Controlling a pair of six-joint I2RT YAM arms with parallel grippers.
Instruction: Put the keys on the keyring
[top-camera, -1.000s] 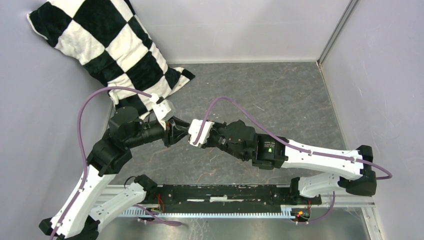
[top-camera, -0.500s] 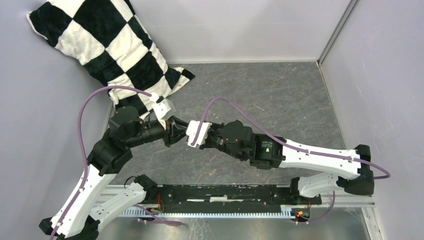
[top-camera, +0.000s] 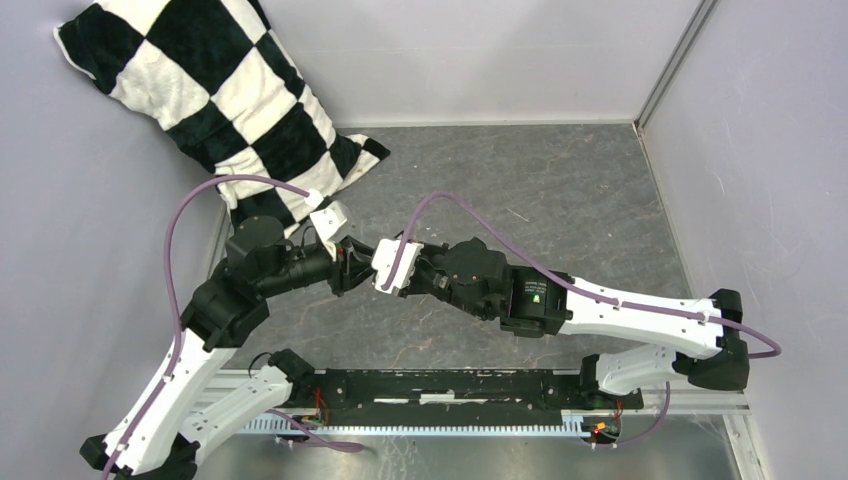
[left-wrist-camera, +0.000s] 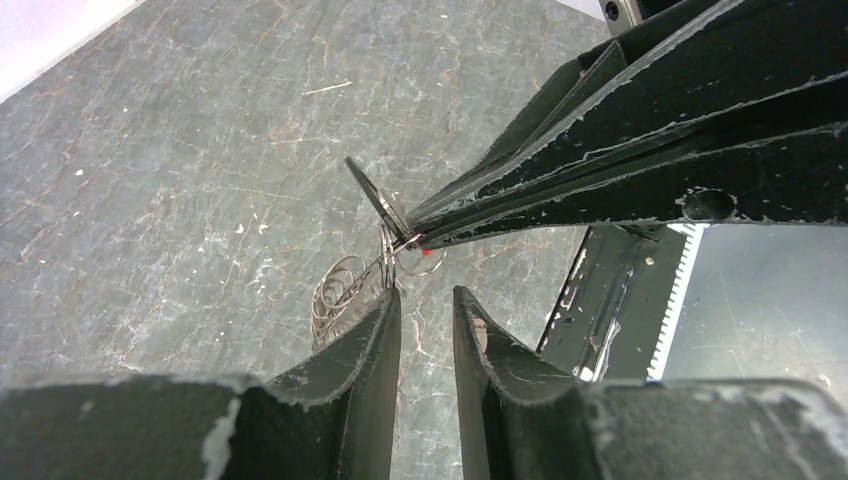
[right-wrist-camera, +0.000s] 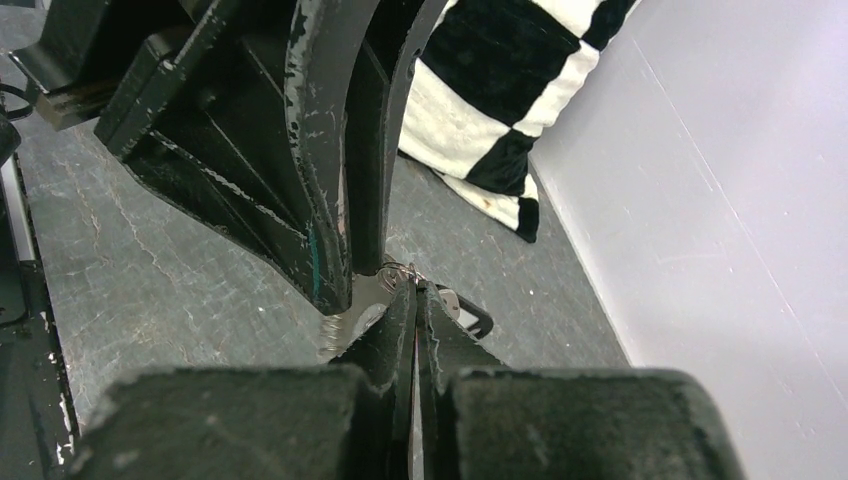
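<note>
In the left wrist view my right gripper (left-wrist-camera: 410, 238) reaches in from the upper right, shut. A small key (left-wrist-camera: 372, 190) with a black head sticks out past its tip. The keyring (left-wrist-camera: 338, 292), a bundle of thin silvery loops, hangs just below that tip, against my left gripper's left fingertip (left-wrist-camera: 385, 300). My left gripper (left-wrist-camera: 425, 300) is open and only the floor shows in its narrow gap. In the right wrist view, my right gripper (right-wrist-camera: 415, 287) pinches a silver sliver, with the black key head (right-wrist-camera: 478, 322) beside its tip. From above, the arms hide both.
A black-and-white checkered pillow (top-camera: 220, 95) leans in the far left corner, also behind the fingers in the right wrist view (right-wrist-camera: 500, 100). A black rail (top-camera: 450, 385) runs along the near edge. Grey walls close in the stone-patterned floor (top-camera: 560, 190).
The right gripper has edged a little left, closer to the left gripper. The left arm's elbow has shifted slightly right. Both grips look the same.
</note>
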